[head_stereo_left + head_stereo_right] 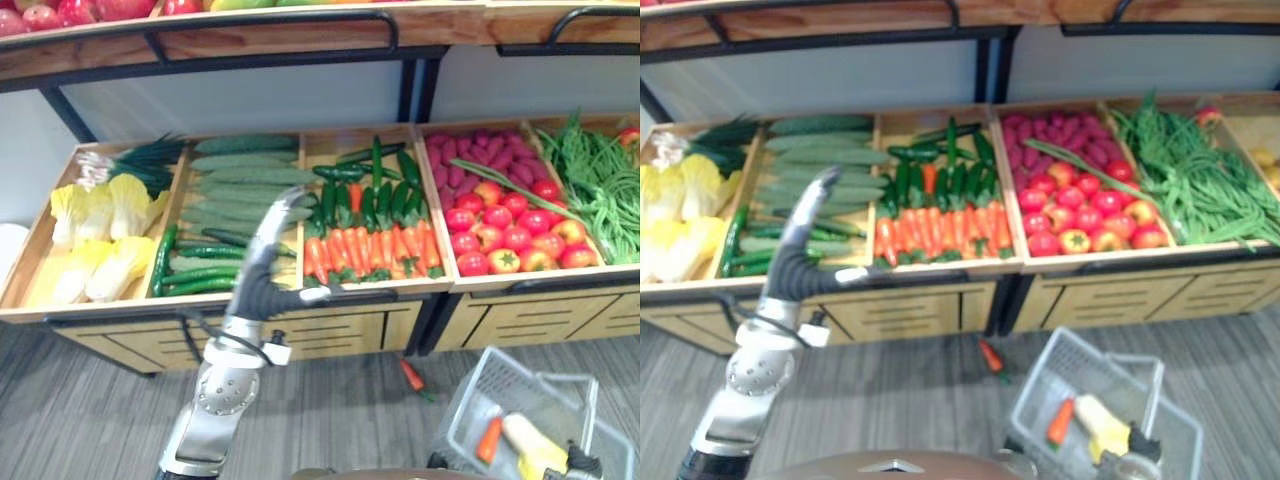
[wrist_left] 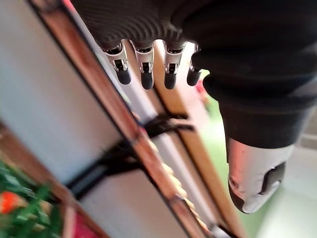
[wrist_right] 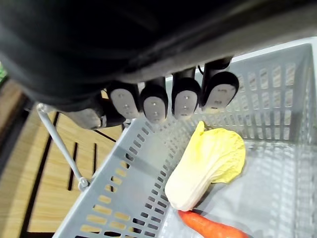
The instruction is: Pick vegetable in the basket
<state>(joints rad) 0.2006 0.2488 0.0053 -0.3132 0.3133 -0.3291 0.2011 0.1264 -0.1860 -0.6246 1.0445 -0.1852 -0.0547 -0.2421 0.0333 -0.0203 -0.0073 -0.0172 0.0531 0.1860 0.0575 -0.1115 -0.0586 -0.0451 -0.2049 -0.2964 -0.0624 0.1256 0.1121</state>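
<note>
The open, empty left robot hand (image 1: 268, 243) points upward, well above the bins; the right robot hand (image 3: 153, 104) grips the basket (image 3: 124, 166).

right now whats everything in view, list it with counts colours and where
wooden display stand: one, tan, across the back
leafy napa cabbages: several, yellow-white, leftmost bin
long cucumbers: many, green, second bin
carrots: many, orange, front of third bin
round tomatoes: many, red, front of fourth bin
long beans: heap, green, right bin
plastic slotted basket: one, grey, lower right
cabbage in basket: one, yellow-white
carrot in basket: one, orange
loose carrot: one, orange, floor
left hand: open, raised before the cucumbers
right hand: at basket's near rim
</note>
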